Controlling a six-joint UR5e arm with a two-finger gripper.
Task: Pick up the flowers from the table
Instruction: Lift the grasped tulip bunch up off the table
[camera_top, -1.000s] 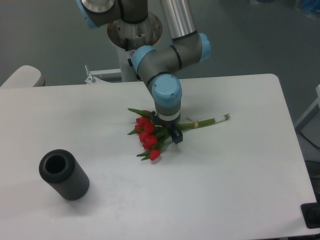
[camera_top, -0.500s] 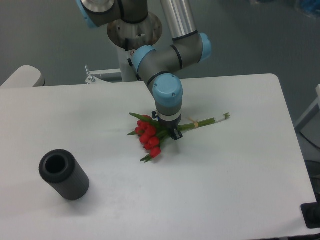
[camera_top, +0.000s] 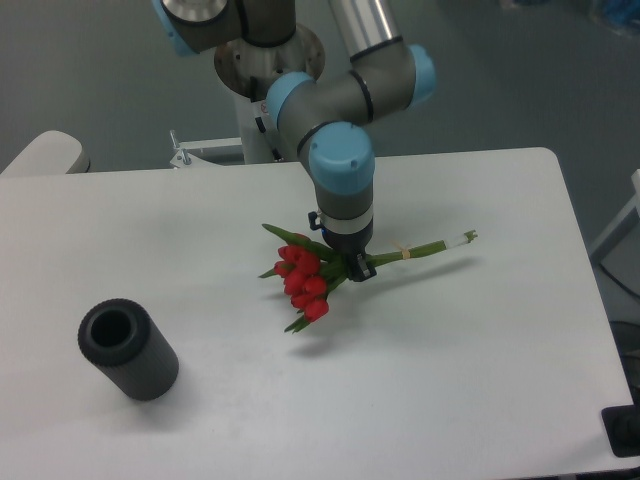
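- Nowhere in the fixed camera view does any readable brand, label or writing appear.
- Gripper (camera_top: 350, 265): jaws drawn in tight on the stems of the flowers (camera_top: 305, 283), just behind the red heads; the fingertips are partly masked by leaves.
- Flowers: held at a slant, heads low to the left, stem ends (camera_top: 455, 240) pointing right. A shadow lies beneath the heads; contact with the table (camera_top: 480, 350) cannot be determined.
- Arm (camera_top: 340, 110): upper links cut off by the top edge.
- Dark grey cylinder (camera_top: 128, 349): hollow, standing on the table well to the left; its bore is dark and any contents cannot be made out.
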